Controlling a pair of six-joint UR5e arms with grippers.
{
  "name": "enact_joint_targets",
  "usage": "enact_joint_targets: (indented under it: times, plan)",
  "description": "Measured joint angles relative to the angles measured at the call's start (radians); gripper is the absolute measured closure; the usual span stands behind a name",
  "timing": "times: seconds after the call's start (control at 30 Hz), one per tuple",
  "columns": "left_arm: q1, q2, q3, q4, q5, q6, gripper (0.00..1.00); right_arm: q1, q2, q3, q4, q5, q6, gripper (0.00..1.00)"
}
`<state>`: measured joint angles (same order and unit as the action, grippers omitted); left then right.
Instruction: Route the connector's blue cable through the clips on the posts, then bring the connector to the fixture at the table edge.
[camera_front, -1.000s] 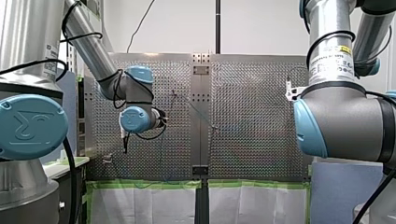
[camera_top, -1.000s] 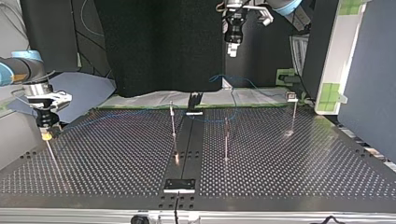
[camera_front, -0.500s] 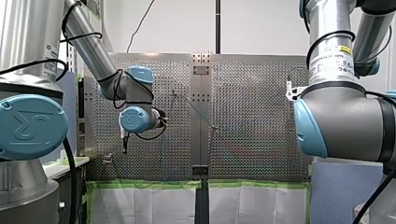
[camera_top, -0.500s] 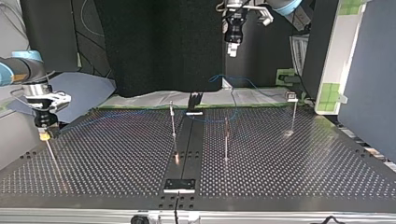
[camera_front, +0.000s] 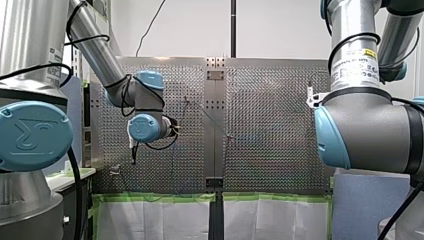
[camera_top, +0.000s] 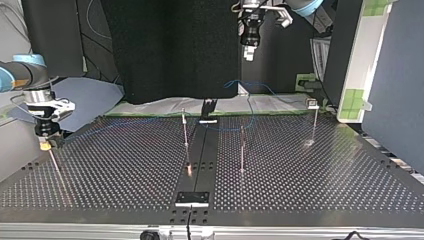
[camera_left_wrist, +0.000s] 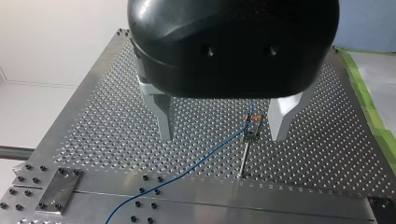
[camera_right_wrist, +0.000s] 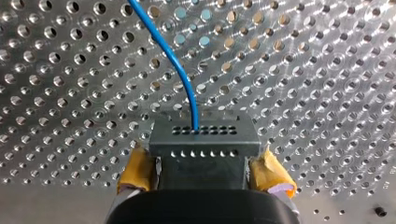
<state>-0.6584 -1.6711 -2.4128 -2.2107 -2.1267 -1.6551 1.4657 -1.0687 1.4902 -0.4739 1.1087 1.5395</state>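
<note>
My right tool (camera_right_wrist: 201, 161) is closed on the connector (camera_right_wrist: 201, 140), whose long axis lies crosswise between the yellow pads (camera_right_wrist: 136, 170). The cable (camera_right_wrist: 184, 79) leaves the connector's front face and curves ahead and to the left, away from the tool and over the surface (camera_top: 125, 175). In the top view this tool hangs low at the left edge, and the cable trails from it toward the posts in the middle. The right arm is therefore the one placed to carry the connector on.

My left tool (camera_left_wrist: 222, 135) is spread wide and holds nothing. It hangs high over a post (camera_left_wrist: 252, 128), with the cable at the post's clip. I cannot tell whether the cable is seated in the clip. In the front view the right arm's elbow hides its own tool. A plate (camera_top: 192, 198) sits at the near edge and a black bracket (camera_top: 208, 107) at the far one. I cannot tell which of them is the fixture.
</note>
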Motion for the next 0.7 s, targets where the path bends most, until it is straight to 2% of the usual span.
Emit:
enact_joint_targets:
  times: [0.4, 0.7]
  plan:
    - [0.0, 0.0, 0.0, -0.005, 0.0, 0.0, 0.0, -0.001, 0.0, 0.0, 0.002, 0.032, 0.001, 0.01]
    - [0.0, 0.0, 0.0, -0.007, 0.0, 0.0, 0.0, -0.005, 0.0, -0.001, 0.008, 0.082, 0.001, 0.01]
